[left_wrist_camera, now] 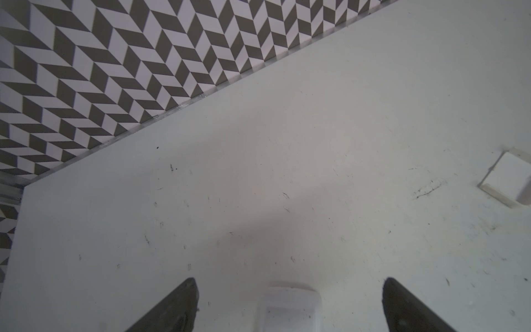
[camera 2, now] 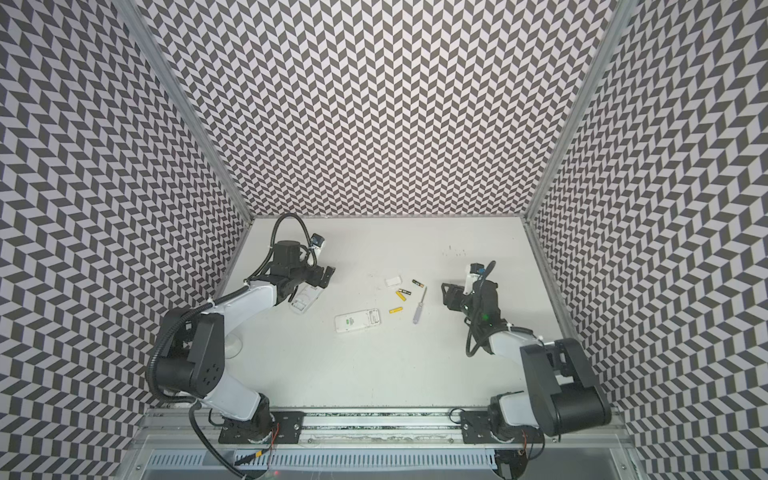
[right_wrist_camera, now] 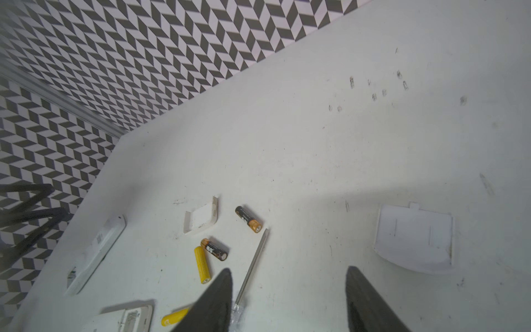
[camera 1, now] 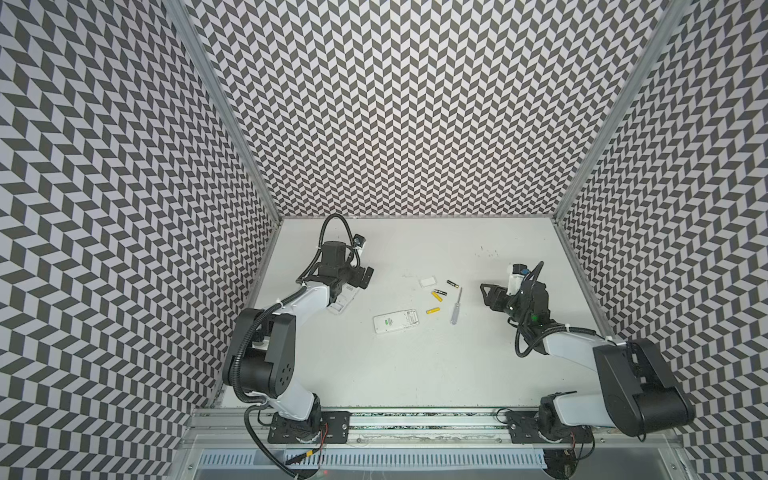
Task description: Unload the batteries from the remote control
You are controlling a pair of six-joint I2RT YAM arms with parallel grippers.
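Note:
The white remote control (camera 1: 395, 322) (camera 2: 358, 320) lies mid-table with its back up and its battery bay uncovered. Loose batteries lie beyond it: two black ones (camera 1: 454, 284) (right_wrist_camera: 248, 219) (right_wrist_camera: 214, 249) and two yellow ones (camera 1: 432, 310) (right_wrist_camera: 202, 264) (right_wrist_camera: 175, 315). My left gripper (camera 1: 361, 278) (left_wrist_camera: 289, 280) is open over the end of a second white remote (camera 1: 343, 301) (left_wrist_camera: 290, 307) and holds nothing. At the right, my right gripper (camera 1: 486, 293) (right_wrist_camera: 289, 270) is open and empty, just beside the batteries.
A clear-handled screwdriver (camera 1: 456, 307) (right_wrist_camera: 253, 264) lies next to my right gripper's finger. A small white cover (camera 1: 428, 281) (right_wrist_camera: 201, 215) (left_wrist_camera: 508, 178) sits behind the batteries. A larger flat white cover (right_wrist_camera: 413, 237) lies on the table near my right gripper. Patterned walls enclose the table.

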